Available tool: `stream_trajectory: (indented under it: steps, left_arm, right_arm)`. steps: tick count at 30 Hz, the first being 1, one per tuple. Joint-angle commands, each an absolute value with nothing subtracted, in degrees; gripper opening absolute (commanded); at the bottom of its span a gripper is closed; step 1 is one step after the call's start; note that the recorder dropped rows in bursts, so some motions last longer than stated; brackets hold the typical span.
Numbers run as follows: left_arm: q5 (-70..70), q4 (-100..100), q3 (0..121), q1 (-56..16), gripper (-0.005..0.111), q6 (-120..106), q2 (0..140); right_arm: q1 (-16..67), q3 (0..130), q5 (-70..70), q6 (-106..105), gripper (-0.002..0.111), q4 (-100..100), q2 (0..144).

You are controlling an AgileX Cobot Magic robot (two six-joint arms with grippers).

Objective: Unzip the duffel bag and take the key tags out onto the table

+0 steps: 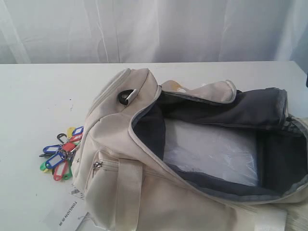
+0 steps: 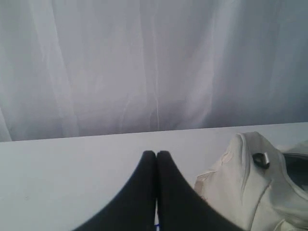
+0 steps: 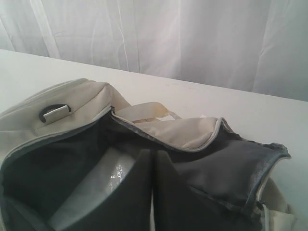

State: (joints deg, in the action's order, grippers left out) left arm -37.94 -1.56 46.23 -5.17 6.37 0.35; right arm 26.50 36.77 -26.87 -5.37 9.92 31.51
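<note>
Appearing only in wrist views, both end effectors are clenched on nothing.

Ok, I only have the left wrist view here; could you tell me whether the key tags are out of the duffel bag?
Observer: Yes, the key tags lie on the table beside the duffel bag's pocketed end.
Operator: Thanks; is the bag unzipped?
Observer: Yes, wide open; its dark grey lining shows.
Operator: And the right gripper, please?
Observer: The right gripper is shut, empty, pointing nearly level, high above the bag's opening.
</note>
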Motion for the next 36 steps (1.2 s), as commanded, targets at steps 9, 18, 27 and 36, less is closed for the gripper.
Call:
stream_trajectory:
  steps: [9, 18, 27, 36]
  left_arm:
    - [-17.56, -2.72, 31.25, -5.86, 0.000, 7.99, 0.00]
    - [4.64, -2.97, 3.63, -5.86, 0.000, 22.98, 0.00]
    - [-9.23, -1.93, 0.00, -5.86, 0.000, 9.58, 0.00]
    - [-12.07, -1.80, 0.00, -5.86, 0.000, 1.26, 0.00]
  right_arm:
    - [26.26, 36.56, -26.93, -5.82, 0.000, 9.83, 31.01]
    - [26.26, 36.56, -26.93, -5.82, 0.000, 9.83, 31.01]
    - [26.26, 36.56, -26.93, -5.82, 0.000, 9.83, 30.91]
    - [26.26, 36.56, -26.93, -5.82, 0.000, 9.83, 30.91]
